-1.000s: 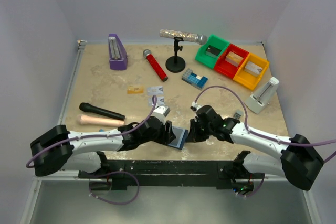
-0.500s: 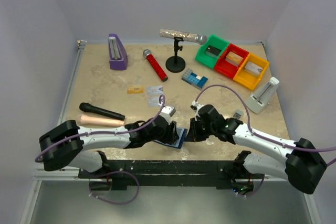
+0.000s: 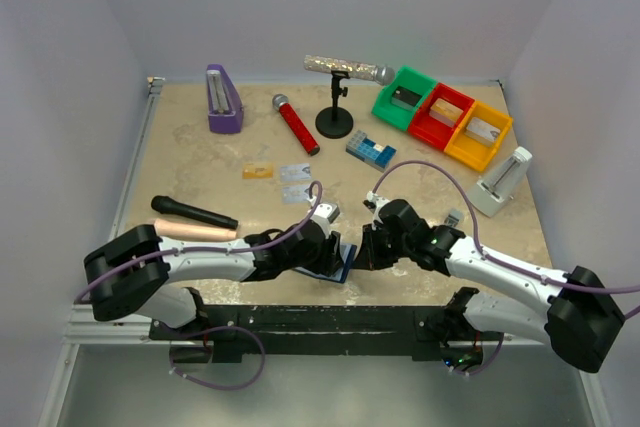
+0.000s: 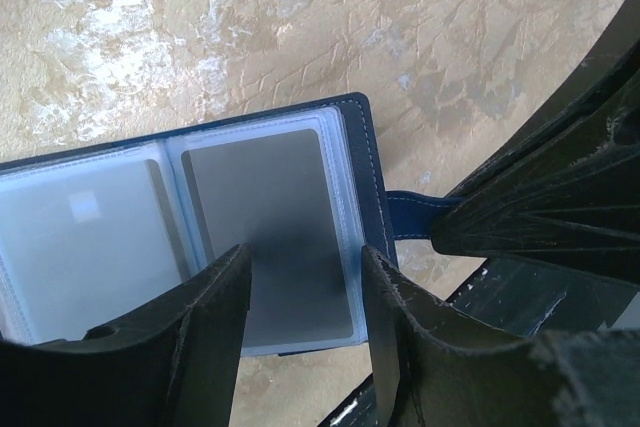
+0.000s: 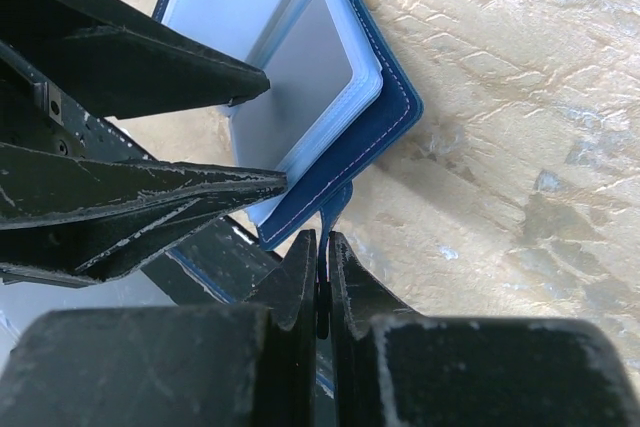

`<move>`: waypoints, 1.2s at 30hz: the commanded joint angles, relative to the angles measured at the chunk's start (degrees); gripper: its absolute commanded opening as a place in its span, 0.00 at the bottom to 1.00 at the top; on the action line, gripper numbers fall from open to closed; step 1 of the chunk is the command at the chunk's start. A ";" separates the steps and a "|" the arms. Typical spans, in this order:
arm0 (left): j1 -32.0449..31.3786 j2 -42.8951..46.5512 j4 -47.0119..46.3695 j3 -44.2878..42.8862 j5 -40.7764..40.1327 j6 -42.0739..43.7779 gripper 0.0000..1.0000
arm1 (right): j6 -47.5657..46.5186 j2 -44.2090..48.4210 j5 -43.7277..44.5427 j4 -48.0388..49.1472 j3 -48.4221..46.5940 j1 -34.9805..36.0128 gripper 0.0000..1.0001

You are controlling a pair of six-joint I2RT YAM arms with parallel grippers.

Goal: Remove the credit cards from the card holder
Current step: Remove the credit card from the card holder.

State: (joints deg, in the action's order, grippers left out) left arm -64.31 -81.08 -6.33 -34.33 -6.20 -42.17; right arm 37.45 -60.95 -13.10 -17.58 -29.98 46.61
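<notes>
Dark-blue cover, pale grey-blue pockets: there's the card holder point(image 3: 342, 262), lying open at the near edge of the table point(image 3: 200, 162), right between the two arms in the top view. The left gripper point(image 3: 330, 252) is down over it from the left, and the right gripper point(image 3: 359, 257) meets it from the right. Farther up the tabletop, well apart from the holder, three loose credit cards point(image 3: 294, 172) lie flat, one gold and two silver-grey. Beyond them sit a red microphone point(image 3: 295, 124) and a blue-and-white brick block point(image 3: 370, 150).

Over to the left wrist view. The holder spreads like a book, with translucent sleeves stacked on each side. A silver-grey card point(image 4: 270, 217) fills the right-hand sleeve. The left gripper's jaws stand parted, straddling that sleeve; whether they touch it, I cannot tell. A blue closure tab point(image 4: 408, 215) sticks out from the right edge and runs into the right gripper's black fingers point(image 4: 540, 197).

Right wrist view now. The right gripper is clamped tight, its tips pinching that tab. Just beyond lies the holder's blue cover, stitched in white along its edge.
</notes>
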 commanded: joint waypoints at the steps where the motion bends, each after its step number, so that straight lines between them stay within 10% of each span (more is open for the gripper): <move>1: -0.37 -0.49 -0.09 -2.06 -0.83 1.04 0.51 | -1.07 1.09 -1.22 0.36 -1.66 0.41 0.00; 36: 1.21 6.72 9.31 -0.66 -9.80 0.78 0.49 | -1.50 1.45 -0.87 -0.35 -1.22 0.41 0.00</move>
State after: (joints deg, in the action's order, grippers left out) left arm -63.70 -76.18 1.89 -35.03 -13.78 -42.33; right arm 37.04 -60.20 -13.08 -17.78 -29.98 46.61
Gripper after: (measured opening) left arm 0.489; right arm 0.037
